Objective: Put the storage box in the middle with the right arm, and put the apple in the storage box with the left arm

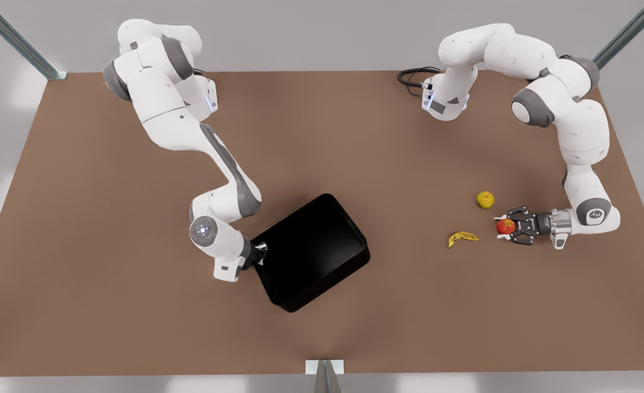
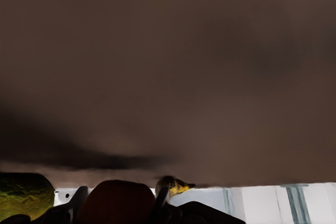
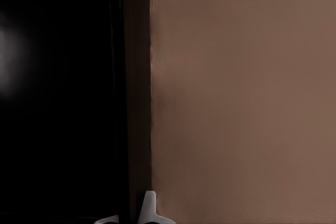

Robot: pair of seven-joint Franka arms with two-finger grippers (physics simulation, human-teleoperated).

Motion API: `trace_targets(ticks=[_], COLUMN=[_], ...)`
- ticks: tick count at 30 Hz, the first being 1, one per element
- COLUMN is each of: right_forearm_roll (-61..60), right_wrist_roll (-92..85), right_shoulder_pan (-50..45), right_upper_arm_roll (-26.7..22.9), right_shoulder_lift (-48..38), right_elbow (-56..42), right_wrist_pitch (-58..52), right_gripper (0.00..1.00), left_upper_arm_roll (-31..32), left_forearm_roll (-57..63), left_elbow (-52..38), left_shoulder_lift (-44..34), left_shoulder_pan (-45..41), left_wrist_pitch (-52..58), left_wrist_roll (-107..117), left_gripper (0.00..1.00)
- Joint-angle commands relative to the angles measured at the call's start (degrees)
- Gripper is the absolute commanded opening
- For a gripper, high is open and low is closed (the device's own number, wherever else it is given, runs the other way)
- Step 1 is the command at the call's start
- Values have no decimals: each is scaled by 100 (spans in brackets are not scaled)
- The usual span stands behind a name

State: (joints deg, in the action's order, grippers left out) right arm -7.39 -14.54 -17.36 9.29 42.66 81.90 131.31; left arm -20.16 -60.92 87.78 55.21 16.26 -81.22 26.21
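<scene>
On the brown table (image 1: 136, 305) in the front view, you're looking at the storage box (image 1: 314, 248) sitting skewed near the middle, a bit toward the front view's left. The right arm (image 1: 191, 131) is reaching down from the far left corner, and the right gripper (image 1: 257, 252) is sitting right at the box's left rim. You can't really tell from here how far its jaws are spread. Over on the front view's right, the left arm (image 1: 573, 125) is bending down low, and the left gripper (image 1: 505, 226) is lying nearly flat with its jaws parted around the apple (image 1: 505, 226), one finger on each side. The apple is held just off the table, well apart from the box. A yellow-green round fruit (image 1: 485, 199) is sitting just behind it, and a banana (image 1: 462, 238) is lying near it, toward the box.

In the left wrist view, you're seeing the apple (image 2: 116, 200) as a dark red lump tucked between the fingers (image 2: 73, 203), with the yellow-green fruit (image 2: 23, 195) beside it and the banana (image 2: 173, 185) peeking out past it. The tabletop (image 2: 168, 66) is spreading out beyond.

In the right wrist view, you're getting the box's glossy black wall (image 3: 58, 103) beside bare table (image 3: 241, 98), with one pale fingertip (image 3: 149, 205) sitting just outside the rim. Whether it's actually clamping the wall, I can't tell.
</scene>
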Motion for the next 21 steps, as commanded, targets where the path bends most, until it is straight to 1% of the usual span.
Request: trace_targets(ticks=[1,2,4,5,7,8,9,10,11,12,15,17,18,19,20,21], right_forearm_roll=[10,10,9,10,1,1,1,1,10,10,10,18,9,9,18,27], right_wrist_roll=[4,4,-5,13,13,13,22,22,-4,-22,-48,-31,-83,-207,-207,-180], right_shoulder_pan=[4,-22,-109,-127,-145,-145,-145,-145,-145,-145,-145,-101,118,197,382,470], right_upper_arm_roll=[46,186,240,389,398,398,398,398,398,407,407,355,127,-190,-638,-1139], right_shoulder_lift=[14,58,269,444,620,682,708,744,770,805,779,604,340,67,-381,-838], right_elbow=[-8,-52,-350,-526,-702,-772,-781,-764,-676,-676,-685,-720,-772,-799,-755,-755], right_wrist_pitch=[8,8,8,8,17,17,26,166,588,606,580,440,-270,-747,-1625,-2819], right_gripper=[21,21,21,21,21,39,62,100,100,100,100,100,100,100,100,100], left_upper_arm_roll=[3,-6,3,126,705,943,1189,1523,1883,2165,2235,2253,2235,2235,2235,2235], left_forearm_roll=[-131,-139,-148,-139,-104,-95,-148,-139,-78,-60,36,80,98,203,256,300], left_elbow=[-33,-86,-86,-86,-86,-95,-121,-121,-121,-95,-68,-77,-86,-95,-121,-130], left_shoulder_lift=[-2,-11,-265,-494,-872,-1030,-1083,-1214,-1355,-1478,-1795,-1926,-1962,-1979,-1962,-1962], left_shoulder_pan=[0,9,0,0,-17,-52,-52,-61,-61,-87,-1036,-1387,-1686,-2029,-2557,-2917], left_wrist_pitch=[10,28,36,36,-25,-43,-60,-420,-815,-1079,-1607,-1607,-1616,-1835,-2336,-2679], left_wrist_roll=[59,156,436,876,1272,1483,1632,2071,2581,2898,3689,4040,4155,4234,4647,4946], left_gripper=[21,21,21,21,21,21,21,21,21,21,21,21,21,21,21,21])
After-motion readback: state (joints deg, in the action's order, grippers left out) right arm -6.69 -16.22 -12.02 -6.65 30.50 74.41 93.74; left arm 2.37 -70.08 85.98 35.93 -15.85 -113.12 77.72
